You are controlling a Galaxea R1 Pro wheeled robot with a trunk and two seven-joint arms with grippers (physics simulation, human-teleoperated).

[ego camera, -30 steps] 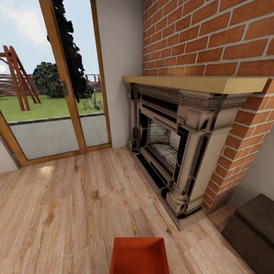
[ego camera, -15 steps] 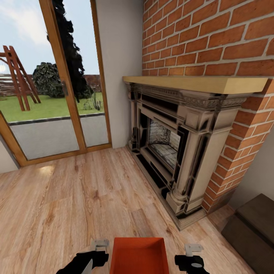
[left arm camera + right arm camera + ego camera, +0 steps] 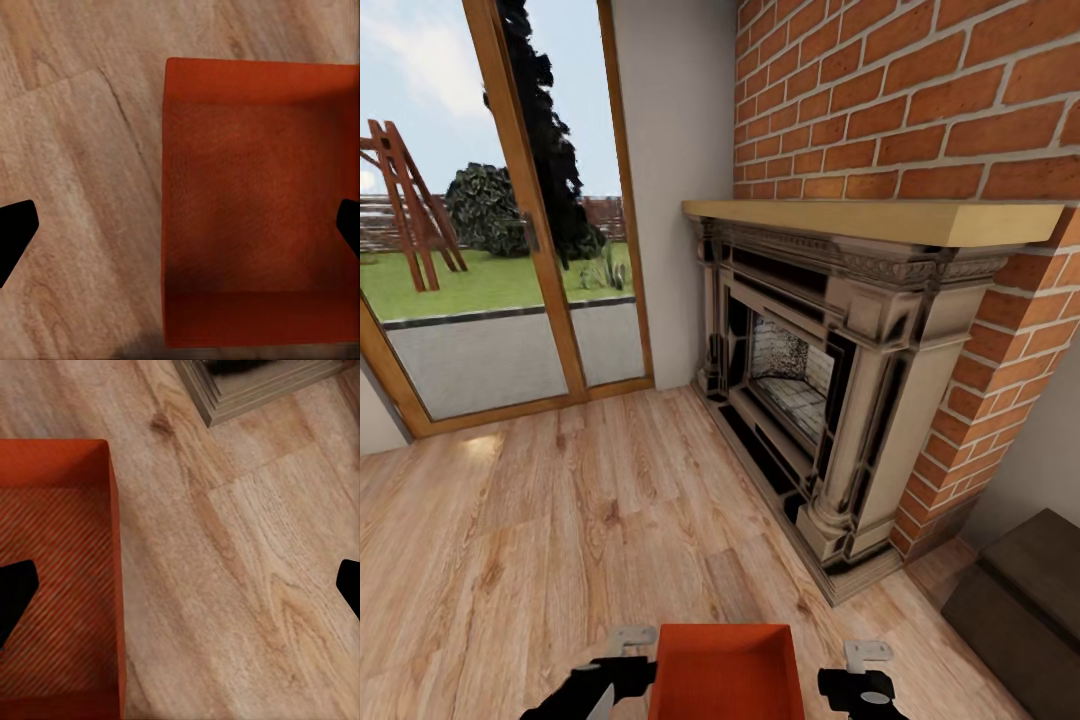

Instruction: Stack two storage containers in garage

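One orange-red storage container (image 3: 726, 672) sits on the light wood plank floor of the living room, at the head view's bottom edge. The second container is out of view. My left gripper (image 3: 628, 640) hovers at the bin's left wall and is open. In the left wrist view its dark fingertips (image 3: 15, 232) straddle that wall, one over the floor and one over the container (image 3: 259, 202) interior. My right gripper (image 3: 867, 655) is open beside the bin's right wall. In the right wrist view, one of its fingertips (image 3: 15, 589) is above the container (image 3: 56, 577) and the other above planks.
A red brick fireplace (image 3: 830, 400) with a stone surround and base (image 3: 255, 386) stands ahead on the right. Glass doors (image 3: 490, 250) fill the back left. A dark low cabinet (image 3: 1025, 600) is at the lower right. Wood floor (image 3: 540, 530) stretches to the left.
Both grippers have come into the head view, one on each side of the container. Over the last half second the left one edged closer to the bin's wall.
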